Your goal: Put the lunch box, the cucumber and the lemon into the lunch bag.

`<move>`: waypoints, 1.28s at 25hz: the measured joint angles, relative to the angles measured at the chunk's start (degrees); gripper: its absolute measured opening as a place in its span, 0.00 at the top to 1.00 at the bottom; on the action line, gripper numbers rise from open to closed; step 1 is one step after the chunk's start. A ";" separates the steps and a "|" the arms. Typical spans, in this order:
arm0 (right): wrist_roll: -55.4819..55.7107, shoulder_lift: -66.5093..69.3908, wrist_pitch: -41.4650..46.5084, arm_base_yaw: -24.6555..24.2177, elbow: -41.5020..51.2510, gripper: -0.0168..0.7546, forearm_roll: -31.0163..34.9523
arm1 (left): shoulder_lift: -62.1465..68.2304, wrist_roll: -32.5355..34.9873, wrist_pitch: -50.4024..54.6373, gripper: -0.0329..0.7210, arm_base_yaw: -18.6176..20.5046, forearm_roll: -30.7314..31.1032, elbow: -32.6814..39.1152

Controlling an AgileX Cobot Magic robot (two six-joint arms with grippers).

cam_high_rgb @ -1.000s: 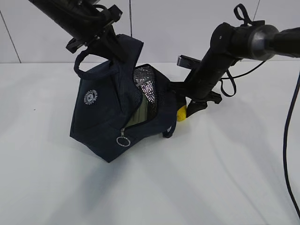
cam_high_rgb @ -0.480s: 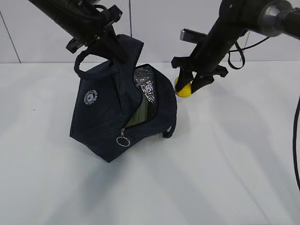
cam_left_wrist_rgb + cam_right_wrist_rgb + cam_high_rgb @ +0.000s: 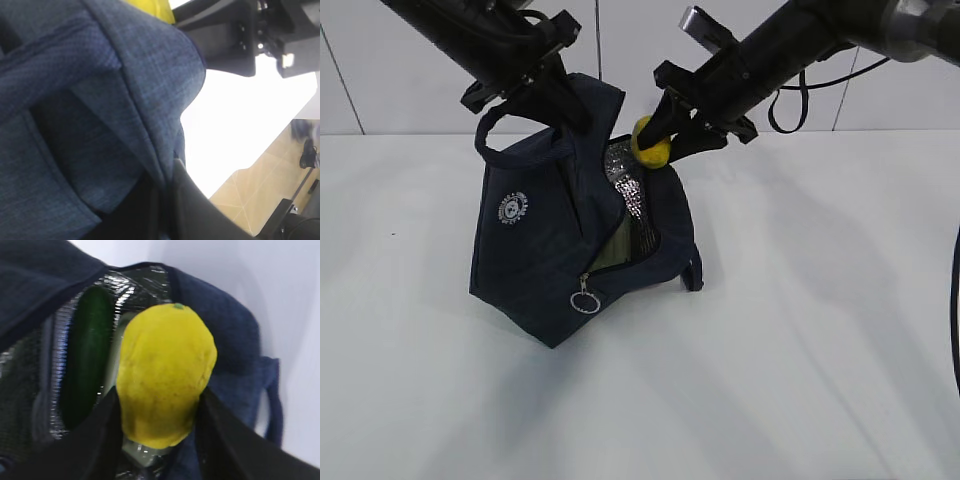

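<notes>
Yellow lemon (image 3: 165, 375), gripped by right fingers (image 3: 107, 435), points into lunch bag (image 3: 550, 250); left fingers shut on the bag's top edge.

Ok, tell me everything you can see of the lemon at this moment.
The lemon is a yellow oval with a matte, faintly speckled skin and a tiny green nub at its top end. It looks whole and unmarked. The right gripper is shut on it, one dark finger pressing each side. It hangs in the air just above the open mouth of the bag, over the silvery lining, with the cucumber already inside below it. It does not appear to touch the bag.
</notes>
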 joint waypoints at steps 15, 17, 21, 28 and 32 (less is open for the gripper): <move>-2.44 0.10 0.00 3.55 4.64 0.53 4.70 | 0.00 0.00 -1.21 0.97 0.00 -0.12 0.00; -2.60 0.10 0.00 3.55 4.75 0.48 4.70 | 0.00 0.00 -1.23 0.97 0.00 -0.22 0.00; -3.43 0.10 0.00 3.44 4.75 0.37 6.86 | 0.00 0.00 -1.33 0.97 0.00 -0.22 0.00; -4.61 0.10 0.00 3.02 4.75 0.35 8.35 | 0.00 0.00 -1.33 0.97 0.00 -0.22 0.00; -4.70 0.10 0.00 1.14 4.75 0.35 7.09 | 0.00 0.00 -1.33 0.97 0.00 -0.34 0.00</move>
